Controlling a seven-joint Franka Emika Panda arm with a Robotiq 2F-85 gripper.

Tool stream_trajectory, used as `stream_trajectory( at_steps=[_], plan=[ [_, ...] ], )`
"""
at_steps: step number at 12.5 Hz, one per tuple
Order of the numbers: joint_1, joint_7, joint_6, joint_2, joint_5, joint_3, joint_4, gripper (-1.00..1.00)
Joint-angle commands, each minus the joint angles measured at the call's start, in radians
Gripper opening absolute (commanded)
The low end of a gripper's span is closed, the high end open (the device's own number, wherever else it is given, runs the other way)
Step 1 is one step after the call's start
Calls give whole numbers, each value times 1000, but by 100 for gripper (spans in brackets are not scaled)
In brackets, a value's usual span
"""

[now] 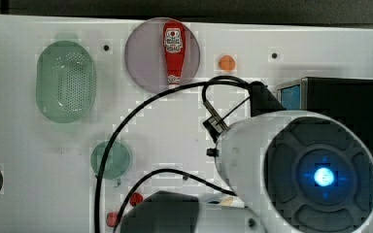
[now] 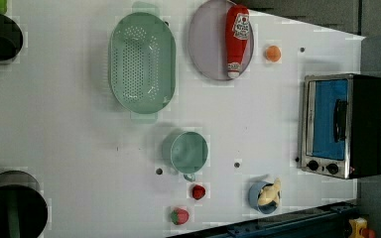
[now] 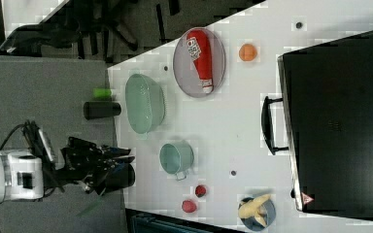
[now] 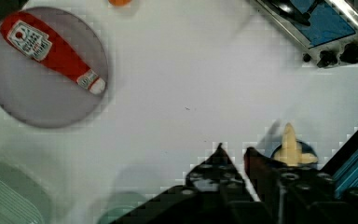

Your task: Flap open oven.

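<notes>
The oven (image 2: 345,124) is a black box with a silver front frame, a bluish glass door and black knobs, standing at the left view's right edge of the white table. Its door is shut, with the handle bar (image 2: 341,120) lying against the glass. The oven (image 3: 340,121) also appears in the right view with its handle (image 3: 268,125) sticking out, and in the wrist view the oven (image 4: 317,23) is far from the fingers. My gripper (image 4: 234,150) hovers over bare table, fingertips a narrow gap apart with nothing between them. My arm (image 1: 296,170) covers part of the oven (image 1: 340,97) in the top view.
A ketchup bottle (image 2: 237,39) lies on a grey plate (image 2: 206,44), beside an orange ball (image 2: 273,53). A green colander (image 2: 141,62), a green cup (image 2: 188,152), two red fruits (image 2: 198,191) and a blue bowl with a banana (image 2: 265,194) are spread over the table. Black pots (image 2: 0,37) stand at the left view's left edge.
</notes>
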Motion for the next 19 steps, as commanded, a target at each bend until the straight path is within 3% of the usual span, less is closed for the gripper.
stream_trajectory(
  at_steps=[1, 6, 11, 19],
  plan=[
    [-15, -248, -6, -29, 5, -84, -13, -65],
    [-22, -734, 57, 32, 0, -236, -42, -65],
    [-27, -1111, 305, 139, -59, -330, -124, -65],
    [-31, -1161, 739, 306, -71, -364, -302, -65]
  ],
)
